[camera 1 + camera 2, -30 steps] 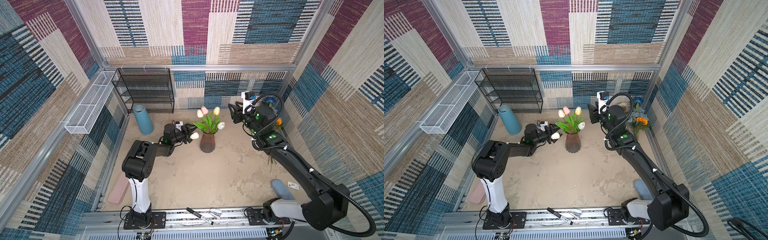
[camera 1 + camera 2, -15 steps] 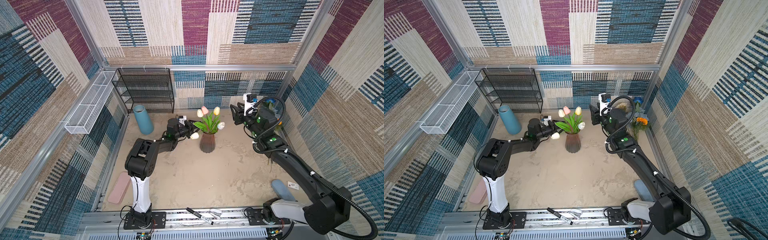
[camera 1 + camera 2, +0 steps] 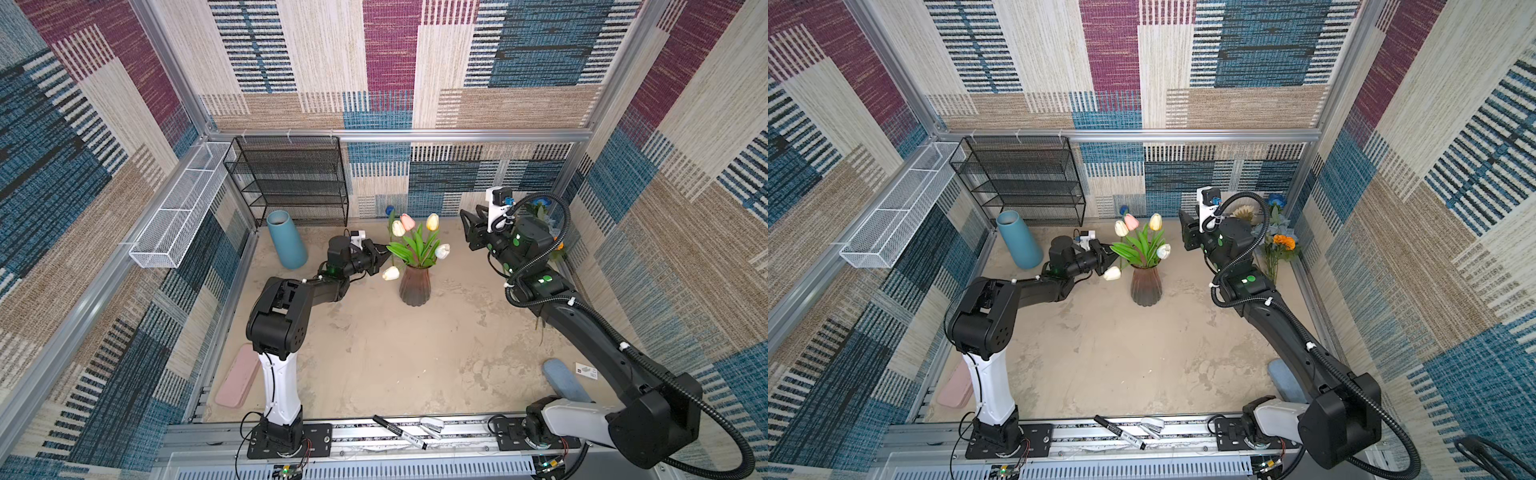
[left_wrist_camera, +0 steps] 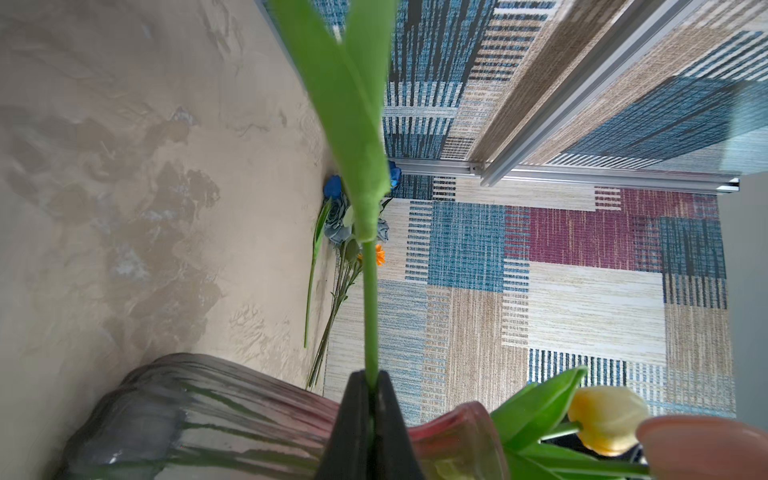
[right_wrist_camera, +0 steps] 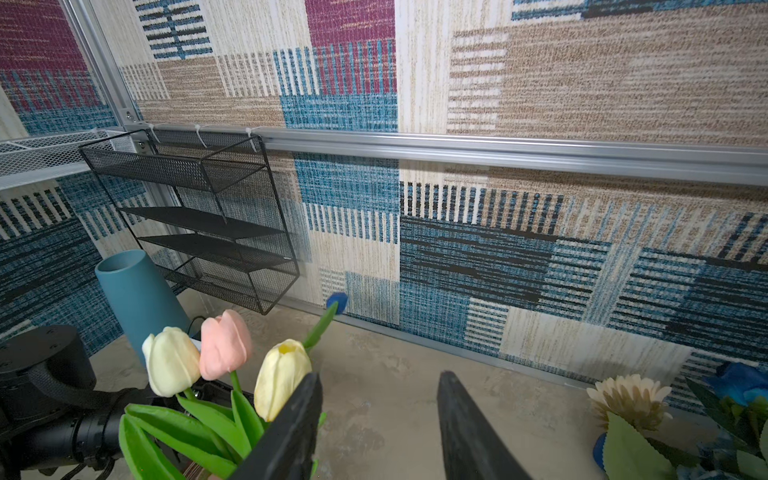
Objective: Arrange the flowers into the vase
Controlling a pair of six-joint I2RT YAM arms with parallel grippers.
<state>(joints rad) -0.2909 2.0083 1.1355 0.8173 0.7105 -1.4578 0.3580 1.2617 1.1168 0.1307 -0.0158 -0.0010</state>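
Left tool (image 4: 370,376) tighter, stem (image 4: 370,311) beside vase (image 4: 208,399)

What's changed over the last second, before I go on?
The left claw edged towards the back wall and closed on a green tulip stem near the vase; a second ago it stood open. The right claw stays open, barely moved; vase and the tulips in it kept their places.

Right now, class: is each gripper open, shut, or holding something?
Left gripper: shut on a green flower stem.
Right gripper: open, holding nothing.
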